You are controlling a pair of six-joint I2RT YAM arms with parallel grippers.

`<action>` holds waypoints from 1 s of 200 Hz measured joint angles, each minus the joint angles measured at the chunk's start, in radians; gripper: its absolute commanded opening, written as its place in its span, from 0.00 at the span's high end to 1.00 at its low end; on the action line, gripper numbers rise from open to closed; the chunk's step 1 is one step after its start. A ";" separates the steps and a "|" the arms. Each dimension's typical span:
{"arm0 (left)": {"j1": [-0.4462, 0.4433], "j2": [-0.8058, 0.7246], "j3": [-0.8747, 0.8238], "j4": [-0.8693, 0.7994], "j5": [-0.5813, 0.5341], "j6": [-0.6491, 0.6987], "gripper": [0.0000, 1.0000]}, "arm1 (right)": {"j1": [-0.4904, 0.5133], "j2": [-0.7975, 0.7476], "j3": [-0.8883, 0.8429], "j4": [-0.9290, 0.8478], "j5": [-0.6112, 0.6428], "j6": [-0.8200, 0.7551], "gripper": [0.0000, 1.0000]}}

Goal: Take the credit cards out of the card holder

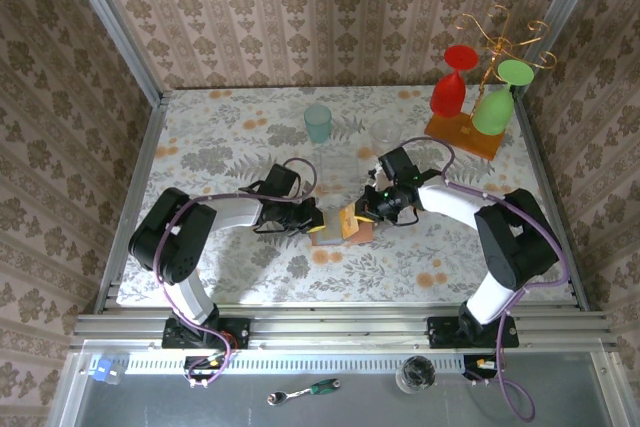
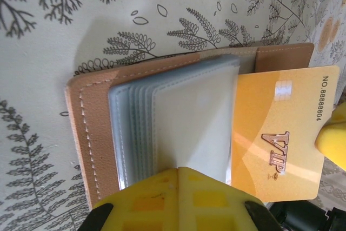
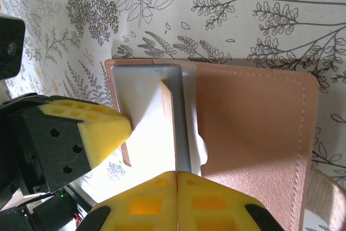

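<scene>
In the left wrist view, the left hand (image 2: 178, 190) is pressing its yellow fingers together on one edge of the card holder (image 2: 92, 128). The holder is lying open on the table (image 2: 48, 41), with its grey-blue sleeves (image 2: 184, 112) fanning up. The orange card (image 2: 275, 133) is sticking well out of a sleeve, and a yellow fingertip (image 2: 332, 142) of the other arm is touching its outer edge.

In the right wrist view, the right hand (image 3: 177, 193) is pinching that card, fingers tight together. Glare is washing the card pale here.

In the top view, both hands are meeting over the holder at mid-table. A teal cup (image 1: 318, 123) is standing upright farther back. A red glass (image 1: 452, 82) and a green glass (image 1: 497, 102) are hanging upside down on a rack (image 1: 462, 134).
</scene>
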 measured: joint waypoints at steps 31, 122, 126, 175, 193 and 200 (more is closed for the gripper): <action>0.000 0.000 0.015 -0.007 0.002 -0.001 1.00 | 0.000 -0.007 0.035 -0.056 0.026 -0.054 0.97; 0.041 -0.062 0.050 -0.049 0.010 0.001 1.00 | -0.003 0.023 0.288 -0.324 0.086 -0.575 1.00; 0.046 -0.064 0.050 -0.051 0.010 0.001 1.00 | -0.003 0.026 0.295 -0.336 0.090 -0.604 1.00; 0.104 -0.101 0.050 -0.060 0.013 0.001 1.00 | -0.003 0.122 0.443 -0.482 0.117 -0.986 1.00; 0.117 -0.115 0.050 -0.065 0.013 0.005 1.00 | -0.003 0.151 0.497 -0.514 0.143 -1.121 1.00; 0.123 -0.118 0.050 -0.068 0.014 0.007 1.00 | -0.003 0.162 0.516 -0.527 0.156 -1.167 1.00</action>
